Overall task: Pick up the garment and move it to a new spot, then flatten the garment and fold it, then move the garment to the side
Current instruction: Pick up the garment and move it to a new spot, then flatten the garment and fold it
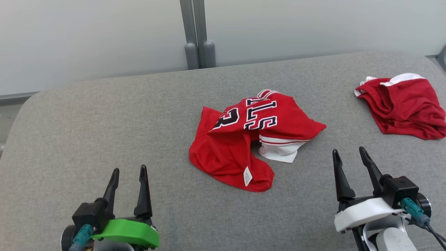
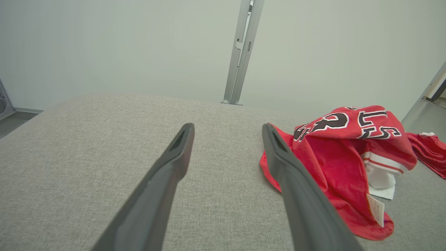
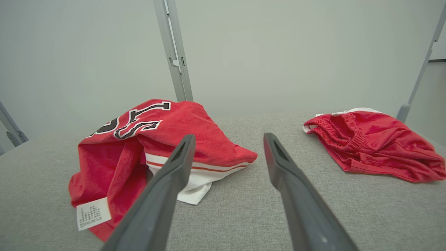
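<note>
Red jersey (image 1: 226,153) with black-and-white lettering lies crumpled at the centre of the grey fabric-covered surface (image 1: 87,122), white striped hem poking out at its 4 o'clock side, white care tag (image 1: 247,176) at its 6 o'clock edge. A 2nd red garment (image 1: 404,104) with white trim is bunched at 2 o'clock of the head view, well apart from the jersey. Left hand (image 1: 129,168) sits at 7 o'clock, released, fingers spread, grasping nothing, clear of the cloth. Right hand (image 1: 348,149) sits at 5 o'clock, also released and empty, near the jersey's hem but not touching. In the left wrist view the left hand (image 2: 228,125) points over bare fabric, with the jersey (image 2: 331,157) at 3 o'clock. In the right wrist view the right hand (image 3: 228,135) points between the jersey (image 3: 115,164) at 9 o'clock and the 2nd garment (image 3: 376,143) at 3 o'clock. Grey post (image 1: 197,35) stands at 12 o'clock behind the surface.
</note>
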Motion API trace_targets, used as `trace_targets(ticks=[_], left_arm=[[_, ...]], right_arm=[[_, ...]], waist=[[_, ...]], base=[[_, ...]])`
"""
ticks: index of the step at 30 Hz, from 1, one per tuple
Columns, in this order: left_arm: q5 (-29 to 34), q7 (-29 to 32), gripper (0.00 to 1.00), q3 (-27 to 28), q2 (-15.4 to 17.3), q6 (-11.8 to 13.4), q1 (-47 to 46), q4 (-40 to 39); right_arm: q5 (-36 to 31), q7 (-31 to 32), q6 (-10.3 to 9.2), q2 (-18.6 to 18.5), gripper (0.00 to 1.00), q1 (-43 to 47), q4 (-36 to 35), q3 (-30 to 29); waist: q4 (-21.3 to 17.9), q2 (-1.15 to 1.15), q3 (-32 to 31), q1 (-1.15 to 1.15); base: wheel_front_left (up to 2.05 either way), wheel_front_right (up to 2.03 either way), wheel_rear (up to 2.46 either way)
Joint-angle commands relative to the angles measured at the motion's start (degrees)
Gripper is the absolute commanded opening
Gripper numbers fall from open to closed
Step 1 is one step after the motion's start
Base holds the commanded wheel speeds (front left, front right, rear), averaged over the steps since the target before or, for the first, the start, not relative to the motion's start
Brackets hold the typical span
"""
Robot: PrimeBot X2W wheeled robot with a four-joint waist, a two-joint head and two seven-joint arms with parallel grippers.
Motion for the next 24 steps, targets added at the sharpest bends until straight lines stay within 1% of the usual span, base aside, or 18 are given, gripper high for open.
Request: trace_targets(ticks=[1,12,19,24], left_arm=[[0.86,-0.01,1.00,0.68,-0.37,-0.54,1.11,-0.41],[3.38,0.00,1.00,4.09,-2.38,-3.09,1.96,0.10],[4.63,0.00,1.00,5.45,-3.24,-3.97,2.02,0.54],[5.14,0.00,1.00,6.38,-3.62,-4.44,1.83,0.66]], right_arm=[[0.62,-0.18,-0.07,-0.09,1.00,0.40,0.19,0.11],[0.60,-0.18,-0.06,-0.10,1.00,-0.59,1.31,0.60],[0.21,-0.18,-0.06,-0.10,1.00,-0.74,1.73,0.60],[-0.67,-0.18,-0.06,-0.10,1.00,-0.80,2.50,2.29]], waist=[[0.10,0.00,0.01,0.00],[0.35,0.00,-0.06,0.00],[0.58,0.00,0.06,0.00],[1.73,0.00,0.62,0.00]], base=[[0.00,0.00,0.00],[0.00,0.00,0.00],[0.00,0.00,0.00],[0.00,0.00,0.00]])
